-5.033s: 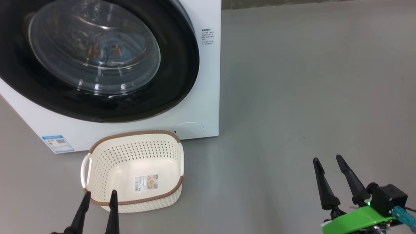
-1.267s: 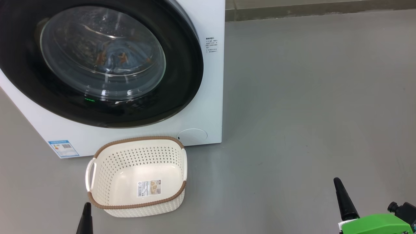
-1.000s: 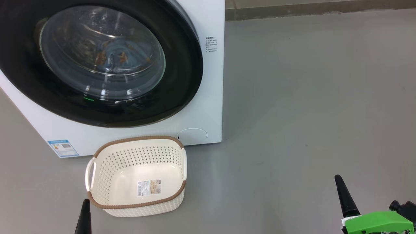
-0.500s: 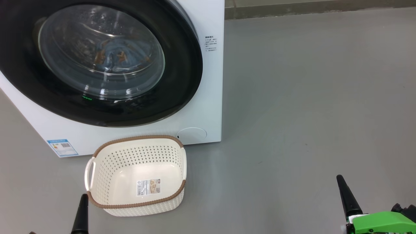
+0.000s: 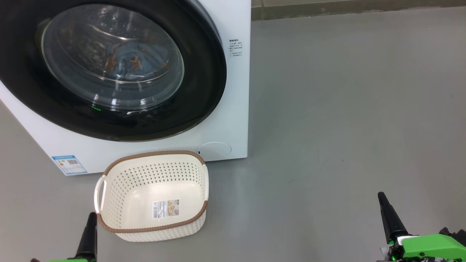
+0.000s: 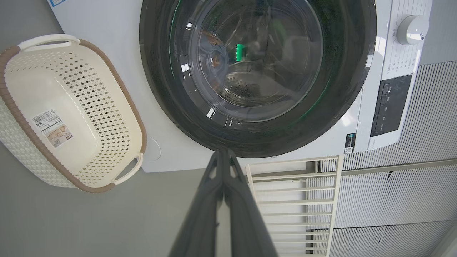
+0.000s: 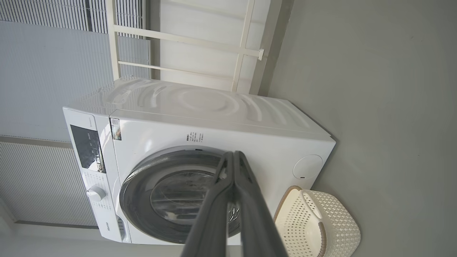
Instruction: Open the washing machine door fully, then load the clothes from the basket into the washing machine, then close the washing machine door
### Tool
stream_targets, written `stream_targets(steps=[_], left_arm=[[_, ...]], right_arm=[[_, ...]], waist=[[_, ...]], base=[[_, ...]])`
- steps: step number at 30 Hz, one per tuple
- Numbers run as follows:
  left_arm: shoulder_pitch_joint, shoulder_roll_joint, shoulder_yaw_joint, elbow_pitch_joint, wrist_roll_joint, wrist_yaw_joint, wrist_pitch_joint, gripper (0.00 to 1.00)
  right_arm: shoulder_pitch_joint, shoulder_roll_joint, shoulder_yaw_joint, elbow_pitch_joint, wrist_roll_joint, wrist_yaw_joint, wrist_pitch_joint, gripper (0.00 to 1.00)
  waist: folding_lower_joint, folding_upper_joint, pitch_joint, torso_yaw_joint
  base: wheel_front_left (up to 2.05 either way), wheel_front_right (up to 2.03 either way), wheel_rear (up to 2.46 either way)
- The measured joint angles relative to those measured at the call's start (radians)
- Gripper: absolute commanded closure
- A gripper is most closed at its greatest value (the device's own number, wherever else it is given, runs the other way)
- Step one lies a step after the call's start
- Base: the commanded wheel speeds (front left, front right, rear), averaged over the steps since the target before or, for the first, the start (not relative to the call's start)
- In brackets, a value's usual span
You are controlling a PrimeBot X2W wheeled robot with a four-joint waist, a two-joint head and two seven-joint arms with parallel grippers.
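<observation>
The white washing machine (image 5: pixel 233 109) stands at the upper left of the head view, its round black door (image 5: pixel 204 91) flush against the front. Light blue clothes (image 5: pixel 127 60) with orange-brown prints show inside, behind the glass window. The cream basket (image 5: pixel 145 178) sits on the floor before the machine with just a paper label on its bottom. My left gripper (image 5: pixel 90 218) is low at the basket's near left corner, shut, nothing held. My right gripper (image 5: pixel 382 198) hangs over bare floor at the lower right, also shut. In the wrist views the left gripper (image 6: pixel 224 153) and right gripper (image 7: pixel 234 154) show their fingers pressed together.
Grey floor (image 5: pixel 346 109) spreads to the machine's right, with a wall base (image 5: pixel 346 9) at the back. A round cap (image 5: pixel 214 150) and a blue sticker (image 5: pixel 69 164) mark the machine's lower front. A white frame (image 6: pixel 292 185) and ribbed panels (image 6: pixel 410 185) stand behind.
Five seconds ago both grippers stood open, the right one higher in the head view. Both have shut, and the right one has drawn back toward the bottom edge. The camera has shifted slightly.
</observation>
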Motion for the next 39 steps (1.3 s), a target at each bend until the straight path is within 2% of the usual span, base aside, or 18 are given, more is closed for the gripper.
stream_targets(steps=[12,39], left_arm=[[-0.023,0.001,0.013,0.012,-0.143,-0.001,0.038,1.0],[-0.034,0.001,0.014,0.014,-0.147,-0.001,0.039,1.0]], right_arm=[[-0.021,0.001,-0.016,0.008,0.131,0.0,0.035,1.0],[-0.021,0.001,-0.017,0.008,0.147,0.0,0.035,1.0]], waist=[[0.0,0.0,0.003,-0.001],[0.0,0.0001,0.003,-0.001]], base=[[0.0,0.0,0.0],[0.0,0.0,0.0]])
